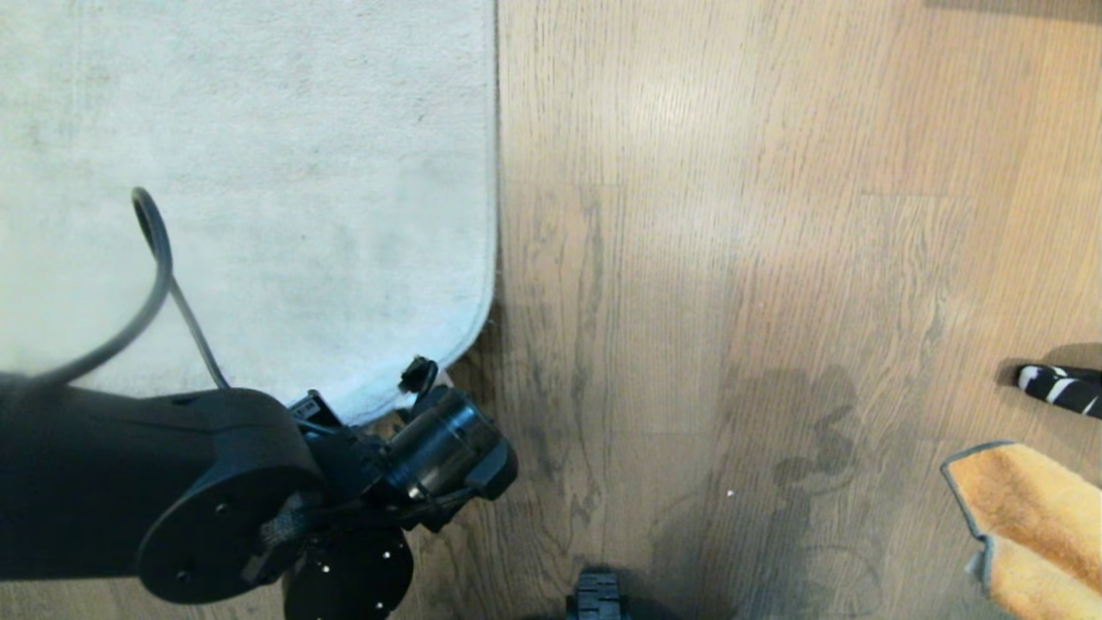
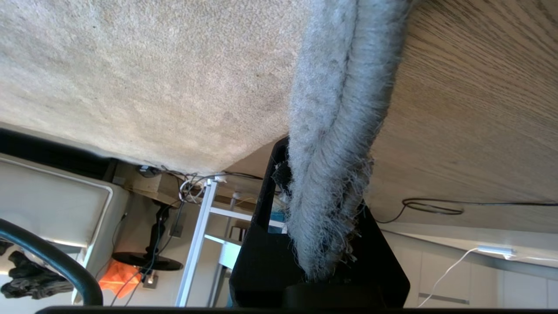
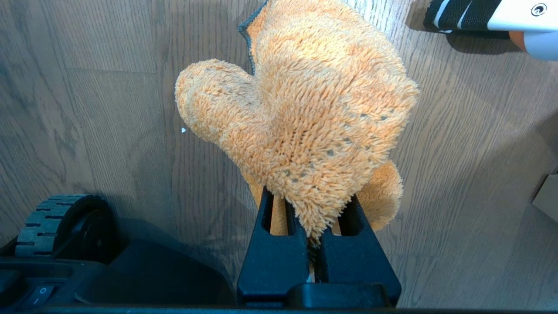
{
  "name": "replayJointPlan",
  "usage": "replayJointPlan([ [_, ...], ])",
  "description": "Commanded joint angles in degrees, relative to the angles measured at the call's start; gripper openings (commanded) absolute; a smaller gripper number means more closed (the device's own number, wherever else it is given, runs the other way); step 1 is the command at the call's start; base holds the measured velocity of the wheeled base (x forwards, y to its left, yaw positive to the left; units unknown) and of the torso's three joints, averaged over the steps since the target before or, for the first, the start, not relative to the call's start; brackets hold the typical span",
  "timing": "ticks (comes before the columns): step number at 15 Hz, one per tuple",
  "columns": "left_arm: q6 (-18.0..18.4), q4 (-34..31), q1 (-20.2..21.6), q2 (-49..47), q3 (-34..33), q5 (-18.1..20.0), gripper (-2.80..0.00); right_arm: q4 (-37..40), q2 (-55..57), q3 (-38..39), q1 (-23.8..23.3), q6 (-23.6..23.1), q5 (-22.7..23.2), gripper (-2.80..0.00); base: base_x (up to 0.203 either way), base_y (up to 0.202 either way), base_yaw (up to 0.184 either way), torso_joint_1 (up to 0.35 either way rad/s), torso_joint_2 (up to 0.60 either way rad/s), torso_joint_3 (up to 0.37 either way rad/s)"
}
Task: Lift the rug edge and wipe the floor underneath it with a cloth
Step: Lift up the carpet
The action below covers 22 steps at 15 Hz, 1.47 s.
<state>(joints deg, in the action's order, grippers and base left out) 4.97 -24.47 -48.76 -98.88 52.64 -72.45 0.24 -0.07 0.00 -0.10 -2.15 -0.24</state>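
The light grey-beige rug [image 1: 258, 172] covers the upper left of the head view, and its rug edge [image 1: 496, 172] runs straight down to a rounded corner. My left gripper [image 1: 422, 379] is at that corner. In the left wrist view the gripper [image 2: 322, 244] is shut on the fuzzy grey rug edge [image 2: 335, 144], which stands up between the black fingers [image 2: 261, 244] above the floor [image 2: 471, 109]. The orange-yellow cloth [image 3: 305, 109] hangs bunched from my right gripper [image 3: 311, 244], which is shut on it over the wood floor [image 3: 109, 109]. In the head view the cloth [image 1: 1033, 517] shows at the lower right.
A black-and-white striped item [image 1: 1059, 387] lies on the floor [image 1: 732, 258] at the right edge, just beyond the cloth. The base's wheel [image 1: 598, 598] shows at the bottom middle. Cables [image 2: 431, 205] and furniture legs [image 2: 196, 240] stand past the rug.
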Motion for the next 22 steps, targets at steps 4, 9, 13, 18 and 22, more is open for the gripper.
replayJointPlan([
  [4,0.0,-0.1,0.9,2.5,0.1,-0.4,-2.80,0.0,0.1,0.0,0.0,-0.1,0.0,-2.80,0.000,0.000,0.000,0.000,0.00,0.000],
  [9,-0.1,0.0,1.1,5.0,-0.3,-0.3,-2.80,0.0,0.1,0.0,0.0,-0.1,0.0,-2.80,0.000,0.000,0.000,0.000,0.00,0.000],
  [13,-0.2,-0.1,1.0,6.0,-0.7,-0.3,-2.80,0.0,0.1,0.0,0.0,-0.1,0.0,-2.80,0.000,0.000,0.000,0.000,0.00,0.000],
  [18,-2.8,-0.2,0.8,7.9,-5.4,-0.5,-2.80,0.0,0.1,0.0,0.0,-0.1,0.0,-2.80,0.000,0.000,0.000,0.000,0.00,0.000],
  [22,-2.8,-0.1,0.9,9.5,-6.9,-0.5,-2.80,0.0,0.1,0.0,0.0,-0.1,0.0,-2.80,0.000,0.000,0.000,0.000,0.00,0.000],
])
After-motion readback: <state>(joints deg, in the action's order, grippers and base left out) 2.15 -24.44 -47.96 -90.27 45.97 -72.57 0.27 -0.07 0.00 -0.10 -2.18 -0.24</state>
